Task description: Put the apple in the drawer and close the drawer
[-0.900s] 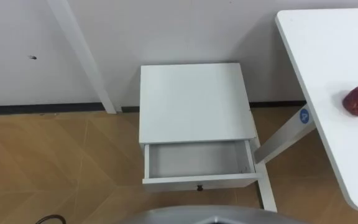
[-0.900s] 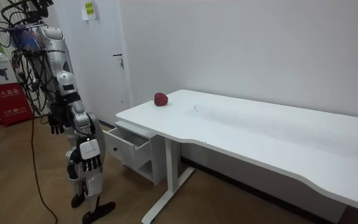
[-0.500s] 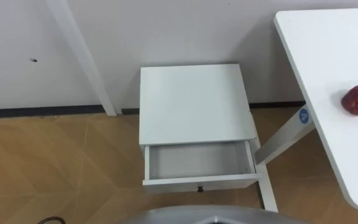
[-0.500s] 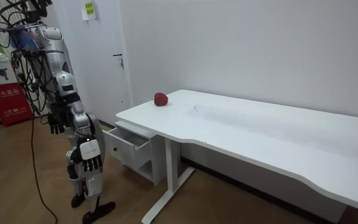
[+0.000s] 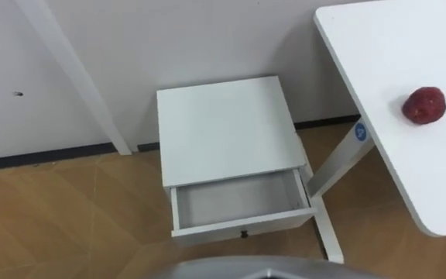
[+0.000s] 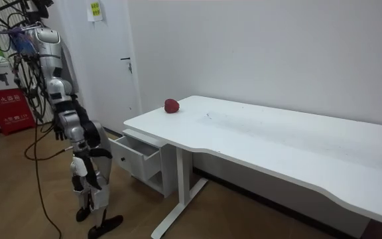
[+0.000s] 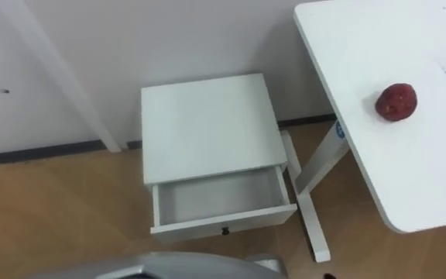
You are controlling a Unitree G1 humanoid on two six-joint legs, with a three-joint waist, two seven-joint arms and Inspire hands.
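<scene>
While drawer (image 5: 238,203) stands open, apple (image 5: 423,105) lies on table (image 5: 378,70) cropped at right.

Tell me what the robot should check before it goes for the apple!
1. Is the apple lying free on the white table? Ok.
2. Is the drawer pulled open? Ok.
3. Is there room in the drawer? Ok, nothing lies in it.
4. Is the robot standing in front of the drawer? Ok, the eye views look straight down on it.
5. Can the robot reach the apple from where it stands? Cannot tell; the apple sits off to the robot's right.
</scene>
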